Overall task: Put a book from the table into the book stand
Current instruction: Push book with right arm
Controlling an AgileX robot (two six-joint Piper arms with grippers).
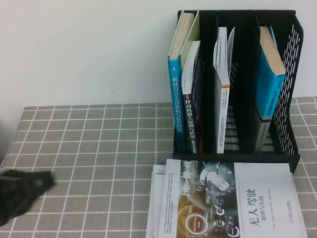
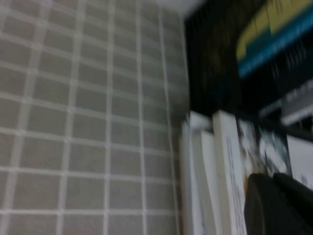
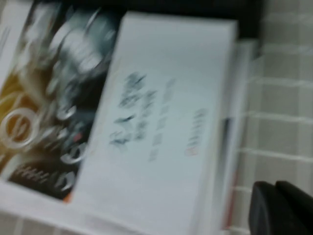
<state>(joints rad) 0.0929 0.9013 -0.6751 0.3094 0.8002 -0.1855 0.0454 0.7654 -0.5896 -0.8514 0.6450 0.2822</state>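
Glossy book (image 1: pixel 233 206) flat on checked cloth (image 1: pixel 99 148), left hand (image 1: pixel 22 191) nearby, right hand (image 3: pixel 281 208) beside book.

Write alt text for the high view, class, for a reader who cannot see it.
A white book lies flat on the checked table before a black book stand holding upright books. The left gripper hovers at the table's left edge; the right gripper is out of view.

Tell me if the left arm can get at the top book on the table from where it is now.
Probably yes. The left gripper hovers at the table's left edge, and only bare checkered cloth lies between it and the top book lying flat before the book stand. The right gripper hovers beside that book.
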